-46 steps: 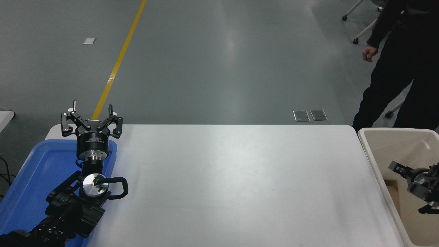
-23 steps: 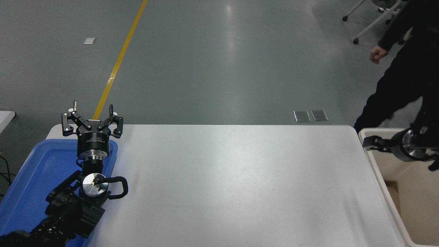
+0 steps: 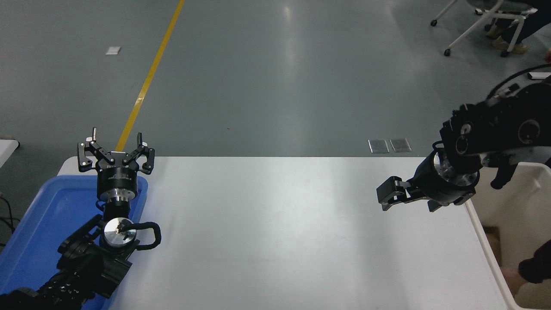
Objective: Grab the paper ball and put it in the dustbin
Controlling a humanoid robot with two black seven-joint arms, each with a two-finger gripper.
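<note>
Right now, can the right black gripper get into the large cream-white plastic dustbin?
Probably yes: the right gripper hangs just beside the dustbin's open top, though a person's hand is inside its near end.

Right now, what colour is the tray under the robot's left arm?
Blue. The tray shows in the head view, at the table's left end.

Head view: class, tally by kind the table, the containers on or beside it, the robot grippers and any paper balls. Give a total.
Tables: 1, the white table
Trays: 1, the blue tray
Bins: 1, the cream bin
Grippers: 2, the left gripper and the right gripper
Paper balls: 0 in view
Total: 5
</note>
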